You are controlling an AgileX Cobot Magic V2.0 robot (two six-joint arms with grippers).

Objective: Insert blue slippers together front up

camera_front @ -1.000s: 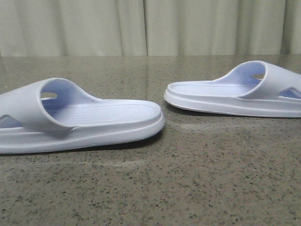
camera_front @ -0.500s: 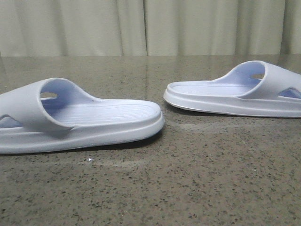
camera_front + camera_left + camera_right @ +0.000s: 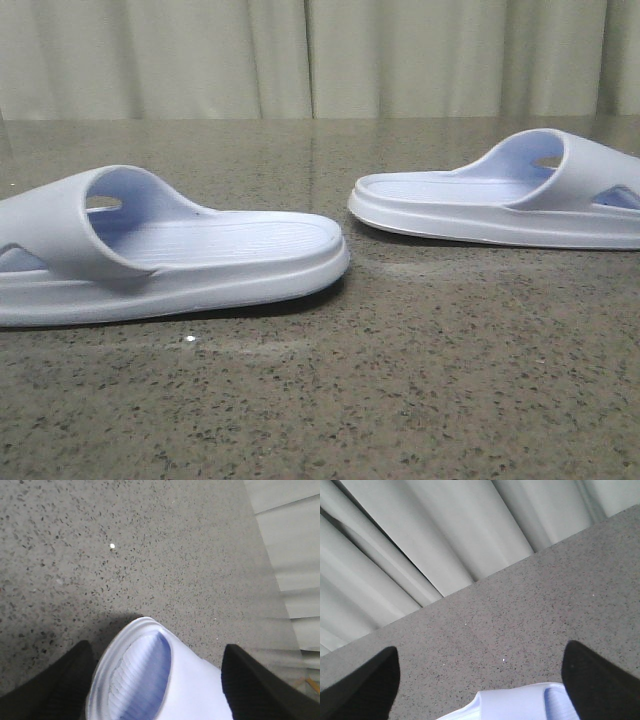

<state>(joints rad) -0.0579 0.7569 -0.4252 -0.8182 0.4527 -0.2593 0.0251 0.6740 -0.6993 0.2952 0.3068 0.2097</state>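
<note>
Two blue slippers lie sole-down on the speckled stone table [image 3: 420,380], with a gap between them. In the front view the left slipper [image 3: 200,262] is nearer, its strap at the left. The right slipper [image 3: 470,205] lies farther back, its strap at the right. Neither gripper shows in the front view. In the left wrist view my left gripper [image 3: 156,649] is open, its dark fingers [image 3: 65,680] standing on either side of a slipper [image 3: 150,680] without touching it. My right gripper [image 3: 480,651] is open above the edge of a slipper [image 3: 520,705].
A pale pleated curtain [image 3: 300,60] hangs behind the table's far edge. The right wrist view also shows the curtain [image 3: 445,535] beyond the table [image 3: 510,625]. A pale wall or panel [image 3: 290,540] borders the table in the left wrist view.
</note>
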